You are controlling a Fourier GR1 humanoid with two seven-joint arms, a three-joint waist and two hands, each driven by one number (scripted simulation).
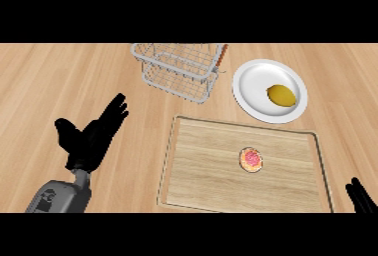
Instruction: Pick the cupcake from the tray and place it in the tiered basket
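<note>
The small pink-frosted cupcake point(251, 159) sits right of centre on the rectangular wooden tray point(201, 172), probably light and squashable, best pinched by its lower sides, while the black left hand point(92, 136) is spread and the right hand point(362, 198) rests fingers-up.

One wooden tray point(210, 172) lies on the one table point(59, 75), and a single cupcake point(251, 159) sits on it. There is one wire tiered basket point(181, 70). It seems to have two tiers, but its top is cut by the view's edge, so that count is unsure. There is one white plate point(255, 82), carrying one yellow fruit point(281, 95). Two black hands show: the left hand point(88, 137), with one grey forearm point(59, 197), and the right hand point(362, 197), only partly in view at the lower right edge.
</note>
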